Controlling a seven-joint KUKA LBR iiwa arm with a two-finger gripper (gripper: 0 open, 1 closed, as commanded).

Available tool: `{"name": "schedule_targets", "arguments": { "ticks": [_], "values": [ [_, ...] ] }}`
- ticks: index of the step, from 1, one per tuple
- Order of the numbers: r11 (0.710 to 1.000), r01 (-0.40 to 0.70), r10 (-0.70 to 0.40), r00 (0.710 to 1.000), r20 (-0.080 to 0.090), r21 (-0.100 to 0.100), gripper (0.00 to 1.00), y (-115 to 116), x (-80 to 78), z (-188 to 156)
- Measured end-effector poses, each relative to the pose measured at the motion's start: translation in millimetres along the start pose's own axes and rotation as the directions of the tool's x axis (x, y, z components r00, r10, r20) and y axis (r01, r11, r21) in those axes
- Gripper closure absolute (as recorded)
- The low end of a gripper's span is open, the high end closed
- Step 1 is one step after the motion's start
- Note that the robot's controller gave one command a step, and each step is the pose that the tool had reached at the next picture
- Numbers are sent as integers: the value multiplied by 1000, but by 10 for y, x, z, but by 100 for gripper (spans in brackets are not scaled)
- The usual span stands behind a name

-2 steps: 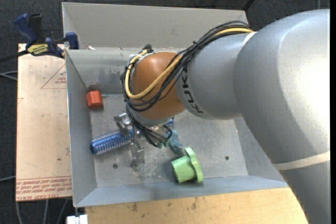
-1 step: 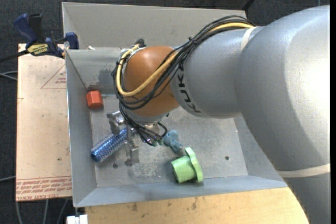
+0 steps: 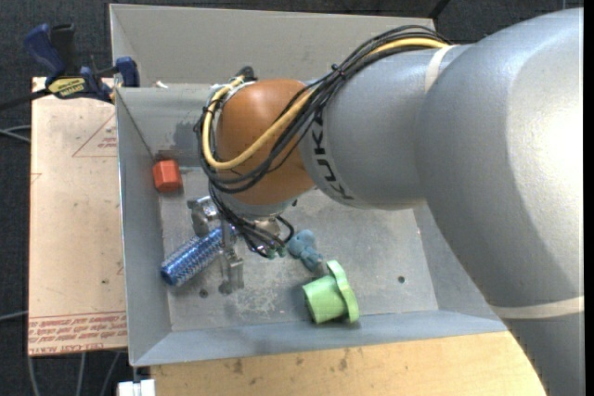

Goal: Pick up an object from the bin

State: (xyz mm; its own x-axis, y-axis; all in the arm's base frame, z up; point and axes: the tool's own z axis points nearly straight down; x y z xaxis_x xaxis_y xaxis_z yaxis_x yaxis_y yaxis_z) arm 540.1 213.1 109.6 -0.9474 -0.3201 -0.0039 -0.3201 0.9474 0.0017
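My gripper (image 3: pixel 216 243) hangs below the orange cover in the left middle of the bin, open. One finger (image 3: pixel 200 216) stands behind the right end of a blue bristly roller (image 3: pixel 190 261) and the other (image 3: pixel 230 270) in front of it. The roller lies on the bin floor, slanting down to the left, with gaps between it and both fingers. A small grey-blue piece (image 3: pixel 303 248) lies just right of the gripper. A light green cylinder with a flange (image 3: pixel 329 296) rests near the front wall. An orange-red block (image 3: pixel 167 175) sits against the left wall.
The arm and its cables cover the right and back of the bin. Bare floor shows at the front right and between the green cylinder and the roller.
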Motion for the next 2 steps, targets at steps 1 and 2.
{"name": "schedule_targets", "arguments": {
  "ticks": [1, 2],
  "values": [
    [996, -84, 84, 996, -2, 0, 0, -16, 15, 406],
    [996, -85, 85, 996, -2, 0, 0, -12, 10, 406]
  ]
}}
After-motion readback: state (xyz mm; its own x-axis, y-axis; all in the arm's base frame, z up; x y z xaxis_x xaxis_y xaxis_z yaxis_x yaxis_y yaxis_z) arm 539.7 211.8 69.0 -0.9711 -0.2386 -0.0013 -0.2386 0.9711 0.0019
